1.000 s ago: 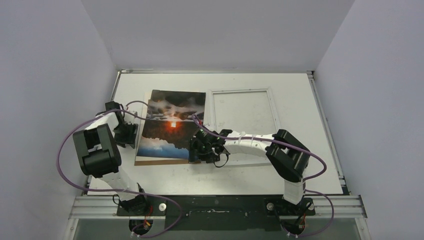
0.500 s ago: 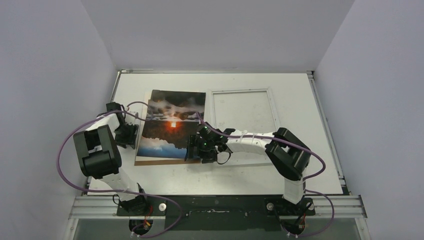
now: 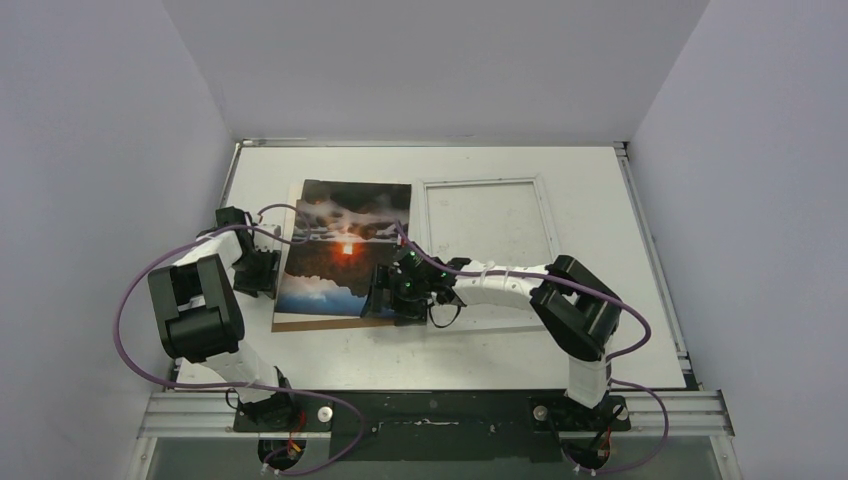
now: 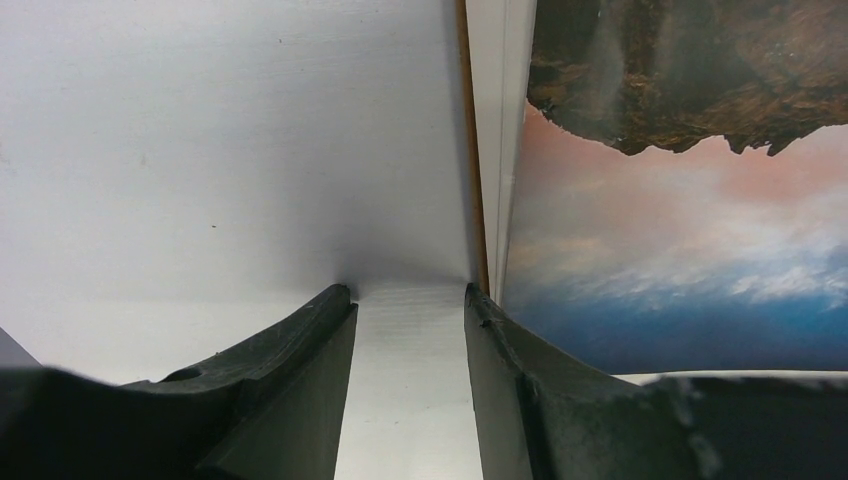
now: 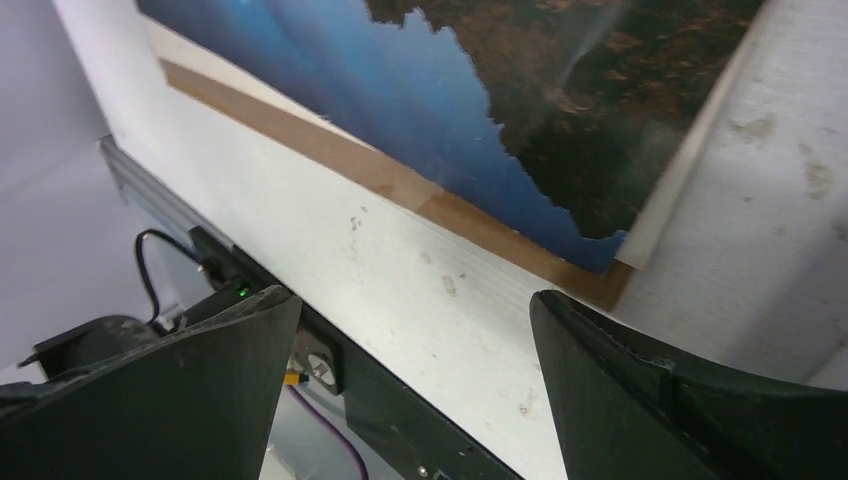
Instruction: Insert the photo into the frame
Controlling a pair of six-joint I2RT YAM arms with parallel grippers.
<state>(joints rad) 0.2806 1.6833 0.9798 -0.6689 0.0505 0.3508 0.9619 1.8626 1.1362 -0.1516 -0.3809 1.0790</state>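
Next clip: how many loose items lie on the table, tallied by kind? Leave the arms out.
photo: 1
frame: 1
brown backing board: 1
Total: 3

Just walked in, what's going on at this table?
Both arms are working at the photo, which lies on a brown board left of the frame. The left gripper is open at the photo's left edge. The right gripper is open wide at its near right corner. Neither holds anything. The frame is empty, so the photo is not yet in.
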